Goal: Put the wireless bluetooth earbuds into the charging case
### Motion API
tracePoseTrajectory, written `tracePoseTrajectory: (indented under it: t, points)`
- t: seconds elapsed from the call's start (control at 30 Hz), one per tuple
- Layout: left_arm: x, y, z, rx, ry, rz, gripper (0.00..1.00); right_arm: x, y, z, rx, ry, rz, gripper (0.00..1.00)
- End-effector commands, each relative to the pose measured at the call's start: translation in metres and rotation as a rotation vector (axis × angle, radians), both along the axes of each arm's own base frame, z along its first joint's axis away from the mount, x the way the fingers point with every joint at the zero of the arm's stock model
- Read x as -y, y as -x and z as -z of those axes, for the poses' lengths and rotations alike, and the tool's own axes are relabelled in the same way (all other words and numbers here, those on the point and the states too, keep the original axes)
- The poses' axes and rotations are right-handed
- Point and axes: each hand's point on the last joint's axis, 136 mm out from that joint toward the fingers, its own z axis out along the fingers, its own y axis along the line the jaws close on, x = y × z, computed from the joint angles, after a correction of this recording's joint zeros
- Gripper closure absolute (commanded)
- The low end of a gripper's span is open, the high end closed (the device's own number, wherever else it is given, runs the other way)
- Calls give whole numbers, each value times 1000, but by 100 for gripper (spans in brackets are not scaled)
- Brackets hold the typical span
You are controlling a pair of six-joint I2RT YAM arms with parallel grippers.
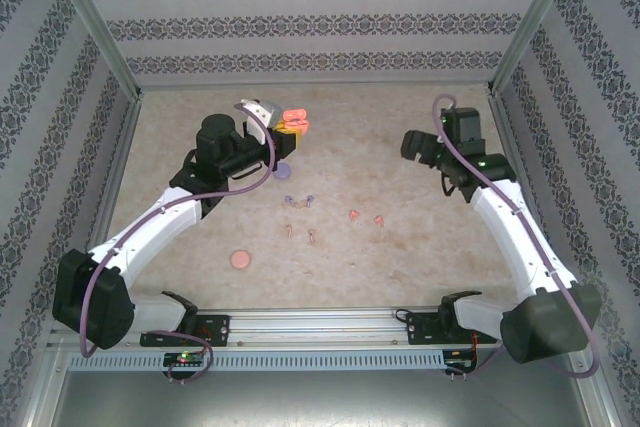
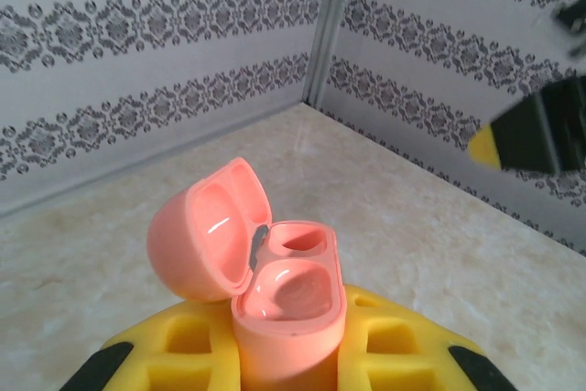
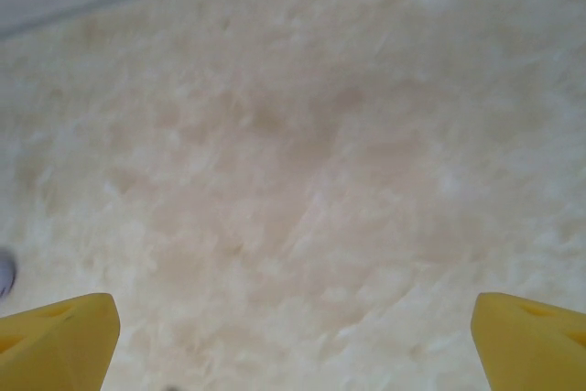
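Earbuds (image 1: 313,237), six as I count them, all lie loose on the tabletop (image 1: 420,267) between my two arms: the purple pair (image 1: 290,200) farthest from me, the pale pink pair (image 1: 290,232) nearer, the coral-red pair (image 1: 353,214) to their right. The coral charging case (image 2: 288,309) is clamped between my left fingers (image 2: 174,350) toward the far side, with its lid open and both wells empty. My right fingers (image 3: 55,336) stand wide apart over bare tabletop, with nothing between them. I judge the task is only at its beginning: the case is open and ready, but no earbud is inserted. A round pink thing (image 1: 240,260) near me may be another case, but I cannot be sure.
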Motion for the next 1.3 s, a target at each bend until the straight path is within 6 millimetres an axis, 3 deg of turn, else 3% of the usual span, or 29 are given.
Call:
tracePoseTrajectory:
  t: [0.0,0.23,0.43,0.63,0.8,1.03,1.27]
  points:
    - [-1,-1,-6,58,65,-45,100,-36,12,32,-105,-54,-87,5]
    - [-13,-10,13,91,141,-154,100,-88,32,105,-342,-4,-137,16]
    - [-14,-13,25,103,176,-165,100,-119,38,137,-441,-4,-112,23]
    - [-10,-12,22,142,184,-138,100,-133,43,160,-503,-12,-61,31]
    - [-12,-6,5,203,206,-133,100,-138,46,175,-536,-11,-19,36]
    - [-18,-1,-15,255,226,-149,100,-148,42,186,-557,-19,23,41]
    - [-24,1,-19,279,224,-175,100,-154,40,192,-572,14,49,46]
